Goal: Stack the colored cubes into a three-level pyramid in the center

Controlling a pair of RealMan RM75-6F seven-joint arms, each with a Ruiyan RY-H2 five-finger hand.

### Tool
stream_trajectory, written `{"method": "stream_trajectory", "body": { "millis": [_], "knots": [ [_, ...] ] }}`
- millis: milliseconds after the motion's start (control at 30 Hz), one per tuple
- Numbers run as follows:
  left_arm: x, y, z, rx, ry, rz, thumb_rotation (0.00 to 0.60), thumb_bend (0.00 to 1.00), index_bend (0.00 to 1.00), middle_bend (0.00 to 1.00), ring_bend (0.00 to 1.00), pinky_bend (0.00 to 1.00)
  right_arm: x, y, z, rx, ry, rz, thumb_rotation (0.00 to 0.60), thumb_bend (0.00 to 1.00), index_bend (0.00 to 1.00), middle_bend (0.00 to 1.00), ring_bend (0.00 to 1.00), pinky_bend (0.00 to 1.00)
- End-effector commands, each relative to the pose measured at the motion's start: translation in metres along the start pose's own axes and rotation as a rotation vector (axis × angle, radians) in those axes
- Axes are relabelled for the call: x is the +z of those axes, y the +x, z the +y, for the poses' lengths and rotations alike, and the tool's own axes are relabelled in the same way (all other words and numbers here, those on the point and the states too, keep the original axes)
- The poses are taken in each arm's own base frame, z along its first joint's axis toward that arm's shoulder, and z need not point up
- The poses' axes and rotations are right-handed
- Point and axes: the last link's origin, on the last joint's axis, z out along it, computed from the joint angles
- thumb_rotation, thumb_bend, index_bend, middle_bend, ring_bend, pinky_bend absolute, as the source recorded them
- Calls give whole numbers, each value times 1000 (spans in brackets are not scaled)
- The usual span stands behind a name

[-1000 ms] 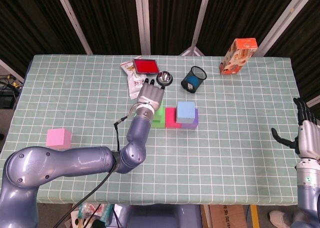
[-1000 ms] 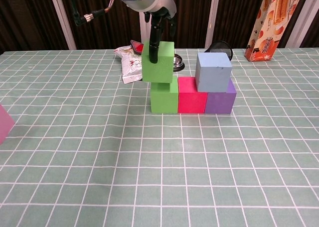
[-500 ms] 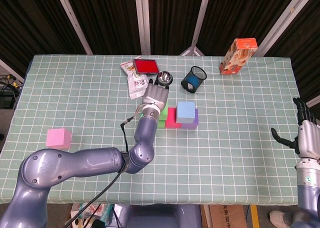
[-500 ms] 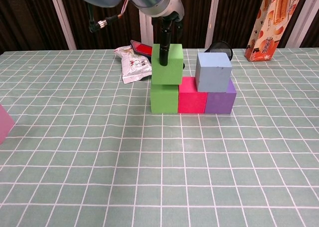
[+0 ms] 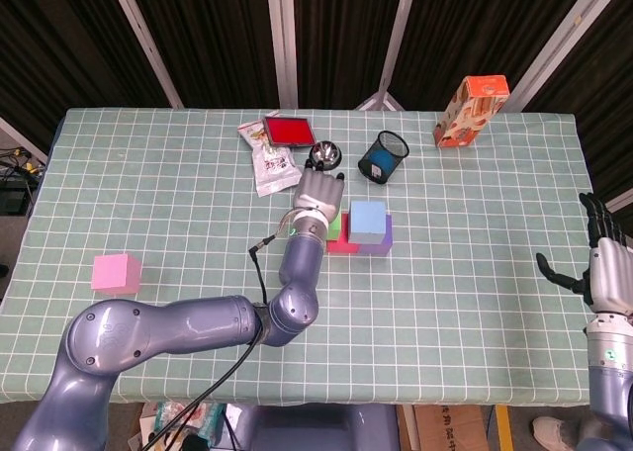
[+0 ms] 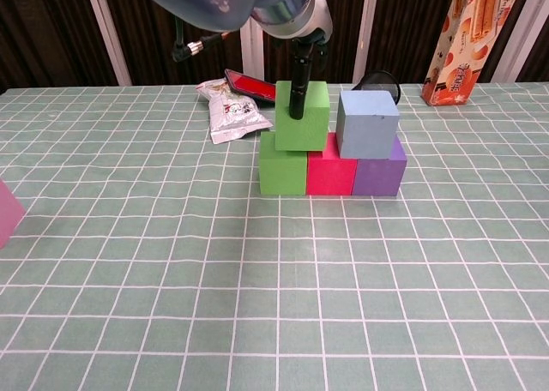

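Pink cube lay alone far out on the left of the checked green tablecloth, not yet used. Over the past second the left hand had carried the upper green cube rightward from above the lower green cube; it now gripped that cube over the seam between the lower green and the red cube. Just beside it, the blue cube sat above the purple cube, so the second level looked nearly complete once this cube was released. Far right, the right hand hung off the table edge, fingers spread and holding nothing. Dark curtains with pale posts closed off the room behind.
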Motion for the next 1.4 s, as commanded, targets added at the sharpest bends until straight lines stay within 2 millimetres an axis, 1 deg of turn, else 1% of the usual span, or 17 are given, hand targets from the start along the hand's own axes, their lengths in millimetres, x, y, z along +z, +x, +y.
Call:
{"method": "stream_trajectory", "body": {
  "millis": [33, 867, 1067, 1400],
  "knots": [
    [1, 0, 2, -6, -1, 3, 600, 409, 142, 415, 54, 76, 0, 0, 1, -1, -1, 1, 600, 305, 0, 32, 0, 0],
    [1, -2, 9, -6, 4, -8, 600, 409, 143, 418, 54, 75, -1, -2, 1, -3, 0, -6, 600, 305, 0, 32, 0, 0],
    [1, 0, 11, -10, 0, 2, 600, 409, 143, 418, 54, 75, 0, -2, 1, -5, 0, -4, 600, 305, 0, 32, 0, 0],
    [2, -4, 12, -11, 3, -7, 600, 409, 143, 418, 54, 75, 0, -1, 1, -2, 0, -1, 600, 305, 0, 32, 0, 0]
  ]
}}
